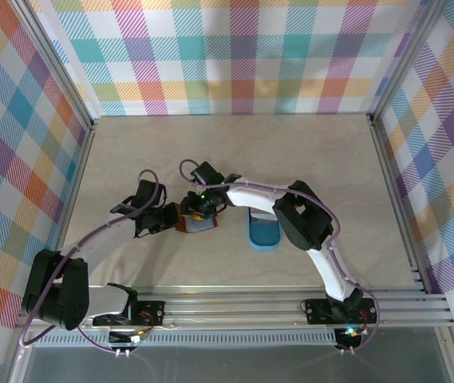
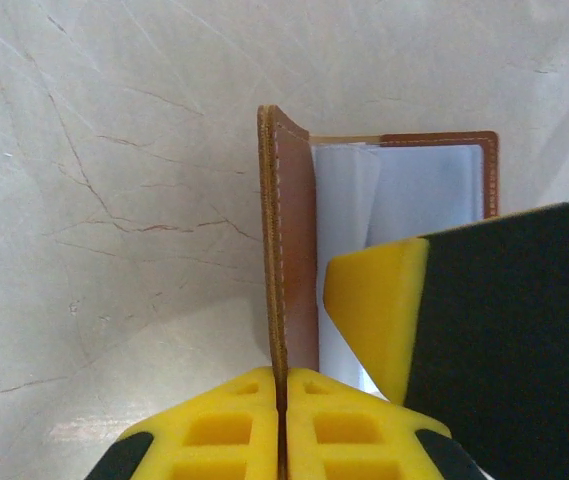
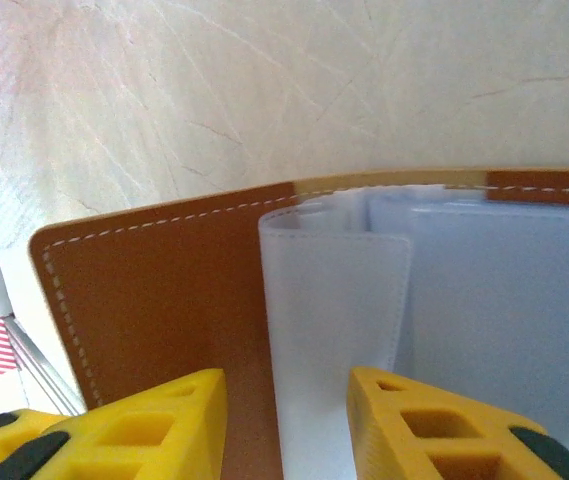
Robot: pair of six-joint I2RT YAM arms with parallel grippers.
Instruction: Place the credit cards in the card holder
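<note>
While the left gripper (image 2: 282,388) pinches the card holder (image 2: 294,220) cover tight at the bottom, the right gripper (image 3: 284,388) sits half open over a clear pocket (image 3: 334,290).

1. Arms: two counted! The left arm (image 1: 99,239) came in from the lower left, and the right arm (image 1: 326,259) from the lower right.
2. Grippers: two again, the left gripper (image 1: 165,217) and the right gripper (image 1: 203,201), both at frame centre.
3. One card holder (image 1: 195,226), brown, sat at the centre of the top view.
4. Pale plastic sleeves (image 3: 334,330): at least two showed inside it; beyond that the count was unclear.
5. One blue tray (image 1: 263,233), just right of centre.
6. Plaid walls (image 1: 242,56): three, at left, top and right.
7. One table (image 1: 306,152), and that was the tally.
</note>
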